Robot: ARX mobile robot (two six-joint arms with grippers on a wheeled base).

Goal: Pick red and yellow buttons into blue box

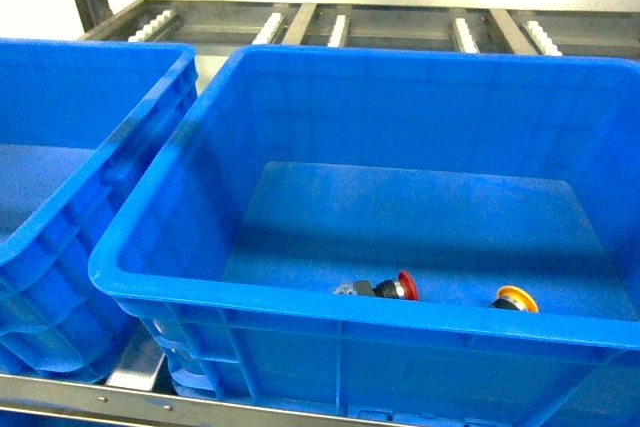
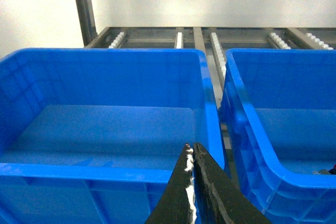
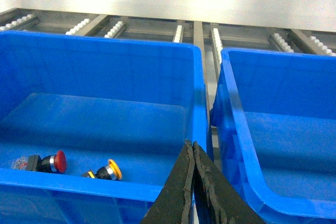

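The red button (image 1: 400, 287) and the yellow button (image 1: 515, 299) lie on their sides on the floor of the blue box (image 1: 300, 302), close to its near wall. The right wrist view shows the red button (image 3: 55, 162) and the yellow button (image 3: 110, 170) low on the left, inside that blue box (image 3: 105, 184). My right gripper (image 3: 191, 145) is shut and holds nothing, above the box's near right corner. My left gripper (image 2: 191, 150) is shut with nothing in it, over the near rim of the neighbouring crate. Neither gripper appears in the head view.
A second blue crate (image 1: 90, 177) stands to the left of the box, its floor bare in the left wrist view (image 2: 105, 129). A third blue crate (image 3: 273, 129) stands to the right. Behind them runs a metal roller rack (image 1: 340, 27). A steel rail (image 1: 100, 392) edges the front.
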